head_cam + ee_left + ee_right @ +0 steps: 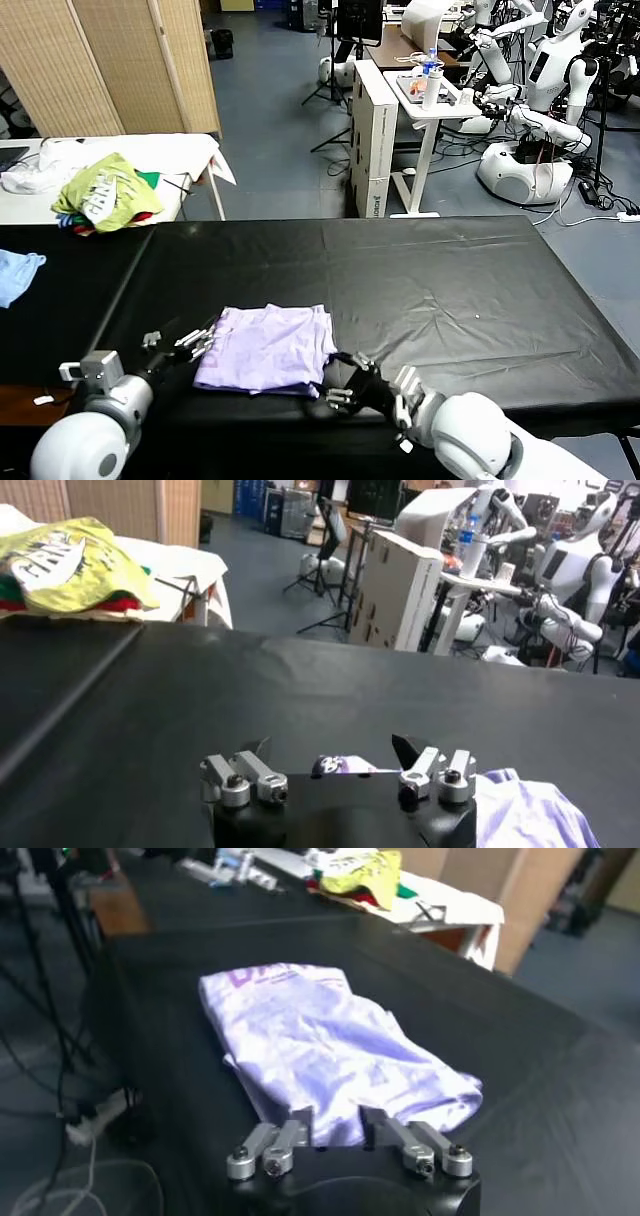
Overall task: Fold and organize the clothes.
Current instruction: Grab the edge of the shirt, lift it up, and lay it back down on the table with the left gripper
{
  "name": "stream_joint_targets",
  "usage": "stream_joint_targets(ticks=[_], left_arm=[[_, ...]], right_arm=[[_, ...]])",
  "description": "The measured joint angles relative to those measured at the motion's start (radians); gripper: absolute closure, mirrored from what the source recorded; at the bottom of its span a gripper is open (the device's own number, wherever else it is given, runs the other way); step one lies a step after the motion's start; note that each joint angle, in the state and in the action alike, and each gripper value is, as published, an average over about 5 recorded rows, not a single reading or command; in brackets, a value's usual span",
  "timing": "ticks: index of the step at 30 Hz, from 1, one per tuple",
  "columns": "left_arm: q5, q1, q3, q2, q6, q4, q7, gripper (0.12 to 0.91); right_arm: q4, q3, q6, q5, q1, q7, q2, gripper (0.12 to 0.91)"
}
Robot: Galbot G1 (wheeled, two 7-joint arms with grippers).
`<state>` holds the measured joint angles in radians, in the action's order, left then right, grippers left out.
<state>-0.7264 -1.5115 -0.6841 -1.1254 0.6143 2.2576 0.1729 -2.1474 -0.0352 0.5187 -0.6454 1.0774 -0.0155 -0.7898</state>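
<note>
The pale lavender T-shirt [268,347] lies folded into a rough rectangle near the front edge of the black table [450,290]. Its purple print shows along one edge in the right wrist view [270,975]. My left gripper [200,341] is at the shirt's left edge, fingers wide apart, with a bit of printed fabric [335,766] lying between them [333,748]. My right gripper [336,386] is at the shirt's near right corner. Its fingers are partly open, with the shirt's edge [335,1098] between them [336,1120].
A yellow-green and white garment heap [105,195] sits on a white side table at the back left. A light blue cloth [18,272] lies at the table's far left. A white cart [425,95] and other robots [530,150] stand beyond the table.
</note>
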Motion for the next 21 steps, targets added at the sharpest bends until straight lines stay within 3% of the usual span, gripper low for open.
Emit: stream_joint_targets(ticks=[6, 15, 18, 21], left_arm=[[0.016, -0.009, 0.000, -0.007, -0.006, -0.005, -0.004, 0.123], [0.034, -0.020, 0.003, -0.020, -0.011, -0.015, -0.006, 0.123], [0.037, -0.025, 0.002, -0.021, -0.013, -0.016, -0.007, 0.123], [0.038, -0.027, 0.001, -0.022, -0.013, -0.016, -0.007, 0.123]], right_arm=[[0.058, 0.090, 0.004, -0.065, 0.005, 0.066, -0.106, 0.119], [0.180, 0.095, 0.006, -0.144, -0.025, 0.144, -0.272, 0.128], [0.215, 0.091, 0.006, -0.145, -0.029, 0.155, -0.312, 0.201], [0.246, 0.089, 0.007, -0.144, -0.029, 0.156, -0.344, 0.354]])
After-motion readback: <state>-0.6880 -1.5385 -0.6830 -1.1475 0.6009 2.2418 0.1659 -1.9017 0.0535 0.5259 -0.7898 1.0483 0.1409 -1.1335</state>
